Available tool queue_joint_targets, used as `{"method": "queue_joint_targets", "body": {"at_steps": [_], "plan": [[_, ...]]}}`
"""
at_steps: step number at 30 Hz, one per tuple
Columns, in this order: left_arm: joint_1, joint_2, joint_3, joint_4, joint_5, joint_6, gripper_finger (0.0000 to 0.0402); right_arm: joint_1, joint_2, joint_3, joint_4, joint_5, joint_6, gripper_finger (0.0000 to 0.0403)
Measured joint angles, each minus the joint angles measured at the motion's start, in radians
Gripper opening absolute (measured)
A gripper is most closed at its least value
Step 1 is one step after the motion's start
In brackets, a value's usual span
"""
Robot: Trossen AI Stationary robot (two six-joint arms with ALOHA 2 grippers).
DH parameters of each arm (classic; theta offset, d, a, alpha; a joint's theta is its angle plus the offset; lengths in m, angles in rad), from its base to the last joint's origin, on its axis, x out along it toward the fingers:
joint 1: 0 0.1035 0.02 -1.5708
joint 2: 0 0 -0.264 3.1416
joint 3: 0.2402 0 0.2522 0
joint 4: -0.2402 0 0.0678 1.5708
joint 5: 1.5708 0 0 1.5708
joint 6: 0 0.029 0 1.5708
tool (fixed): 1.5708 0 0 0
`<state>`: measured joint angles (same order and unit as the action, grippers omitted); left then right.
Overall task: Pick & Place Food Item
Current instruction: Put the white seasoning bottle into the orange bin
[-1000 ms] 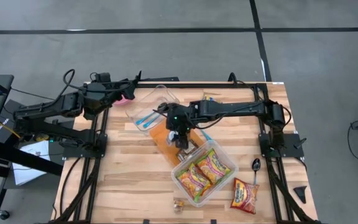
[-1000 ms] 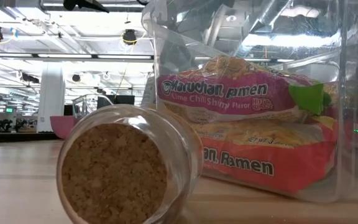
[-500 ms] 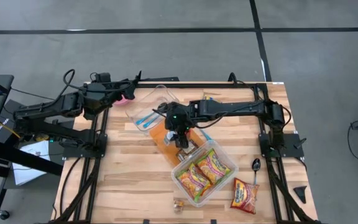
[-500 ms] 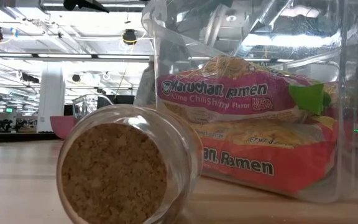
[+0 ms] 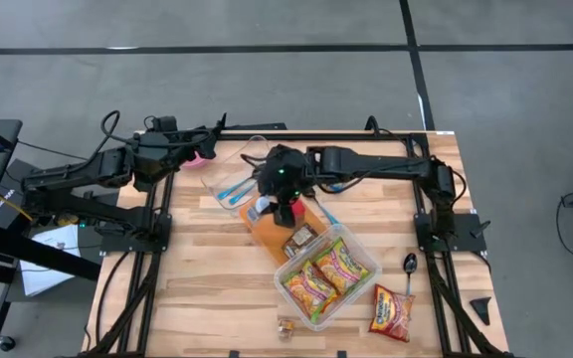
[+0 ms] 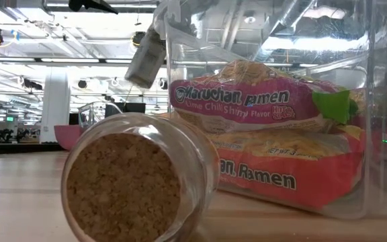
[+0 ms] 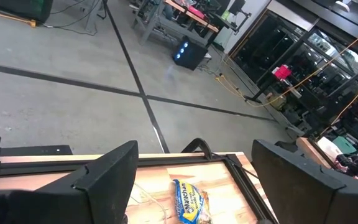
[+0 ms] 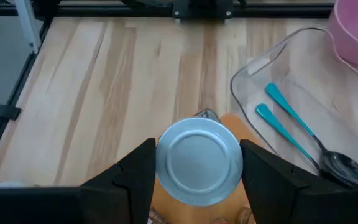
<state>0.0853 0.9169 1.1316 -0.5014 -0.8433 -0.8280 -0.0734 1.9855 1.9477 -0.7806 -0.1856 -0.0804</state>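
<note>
Pink "Maruchan Ramen" packets in clear tub; right pincer clamped on silver-lidded can.

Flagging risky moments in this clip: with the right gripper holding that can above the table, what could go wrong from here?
1. The right gripper grips the silver-topped can only by its sides; the round can might slip and fall onto the orange cutting board below.
2. The clear container beside it already holds two ramen packs, so a can set there may land on them and tip.
3. An open tray with teal-handled spoons lies close by; a swing could knock it.
</note>
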Motion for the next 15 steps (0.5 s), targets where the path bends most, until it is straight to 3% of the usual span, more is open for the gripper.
{"method": "queue_joint_targets", "body": {"at_steps": [4, 11, 15], "plan": [[0.0, 0.0, 0.0, 0.0, -0.001, 0.0, 0.0309, -0.022, 0.06, 0.041, -0.063, -0.001, 0.002, 0.019], [0.0, -0.006, 0.0, -0.012, -0.007, 0.01, 0.0309, -0.044, 0.209, 0.34, -0.268, 0.002, -0.018, 0.019], [0.0, -0.023, 0.001, -0.021, -0.015, 0.012, 0.0309, -0.015, 0.278, 0.405, -0.352, -0.002, -0.028, 0.019]]}}
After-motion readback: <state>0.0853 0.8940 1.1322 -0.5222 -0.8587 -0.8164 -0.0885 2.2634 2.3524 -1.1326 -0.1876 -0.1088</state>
